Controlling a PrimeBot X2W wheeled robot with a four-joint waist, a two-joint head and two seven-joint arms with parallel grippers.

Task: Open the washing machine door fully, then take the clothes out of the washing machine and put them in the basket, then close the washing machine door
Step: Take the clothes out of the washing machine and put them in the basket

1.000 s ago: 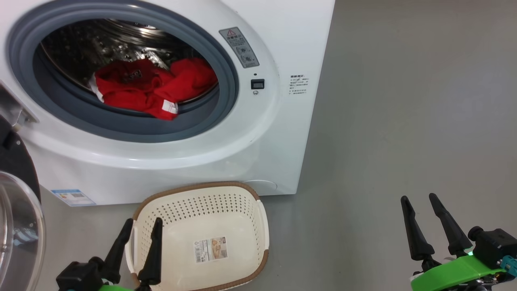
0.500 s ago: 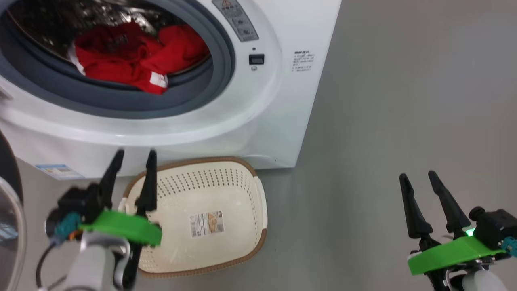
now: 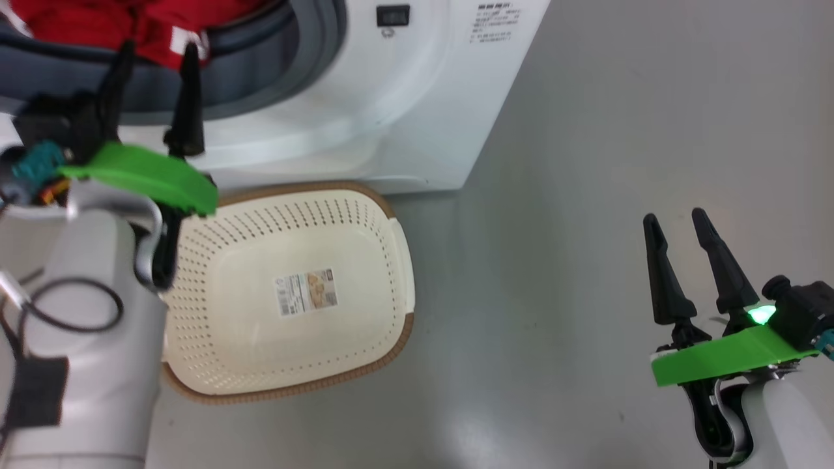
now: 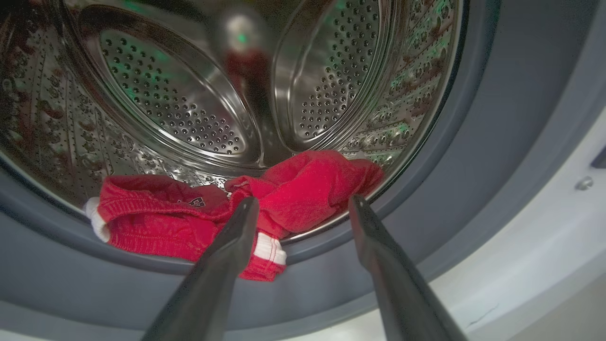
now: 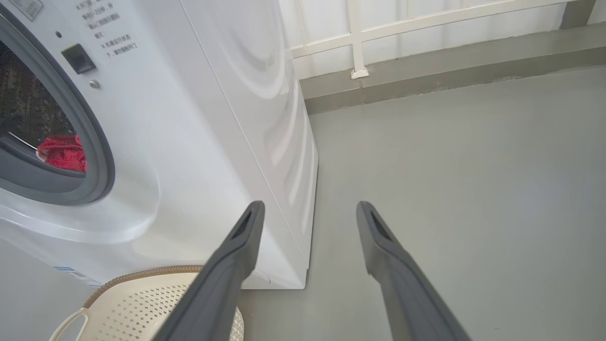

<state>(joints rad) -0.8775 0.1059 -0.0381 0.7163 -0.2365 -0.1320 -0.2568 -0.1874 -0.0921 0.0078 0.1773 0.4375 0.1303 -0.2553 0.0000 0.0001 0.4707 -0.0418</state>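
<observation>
The white washing machine [image 3: 417, 98] stands with its round opening uncovered; its door is out of view. The red clothes [image 4: 303, 189] lie at the front of the steel drum [image 4: 180, 109], one white-striped edge draped over the grey rubber ring [image 4: 497, 142]. My left gripper [image 4: 303, 201] is open just in front of the clothes, fingers apart and touching nothing. In the head view the left gripper [image 3: 156, 49] points up at the clothes [image 3: 78, 19]. The cream basket [image 3: 384, 260] sits empty on the floor below the machine. My right gripper [image 3: 673, 216] hangs open over bare floor at the right.
My pale left forearm [image 3: 85, 339] overlaps the basket's left side. In the right wrist view the basket [image 5: 142, 303] sits at the machine's [image 5: 213, 118] foot, and a white railing [image 5: 360, 42] runs along the far wall. Grey floor [image 3: 586, 195] spreads to the machine's right.
The head camera has tilted down. My left gripper has moved level from beside the basket to the drum opening, still open. The right gripper has moved a short way down and across.
</observation>
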